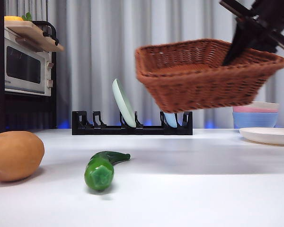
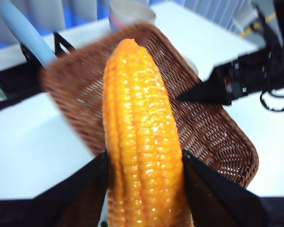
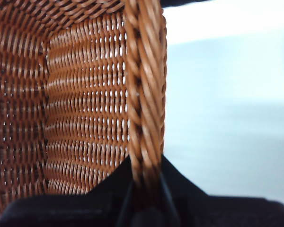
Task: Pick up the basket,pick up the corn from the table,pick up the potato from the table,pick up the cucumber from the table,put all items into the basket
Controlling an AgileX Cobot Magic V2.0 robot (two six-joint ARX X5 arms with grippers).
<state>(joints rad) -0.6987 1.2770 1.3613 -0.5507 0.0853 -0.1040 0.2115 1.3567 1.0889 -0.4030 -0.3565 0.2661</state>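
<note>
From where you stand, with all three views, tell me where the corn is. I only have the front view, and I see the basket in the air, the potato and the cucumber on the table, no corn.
Observer: The corn is clamped in the left gripper, which is out of your view.
Operator: Say where it sits relative to the basket.
Observer: The left wrist view looks along the cob onto the basket, open side facing it.
Operator: Confirm what carries the basket.
Observer: The right gripper pinches its rim, one jaw inside the wall and one outside.
Operator: Report the basket's contents.
Observer: No item shows in the woven floor visible beside the corn.
</note>
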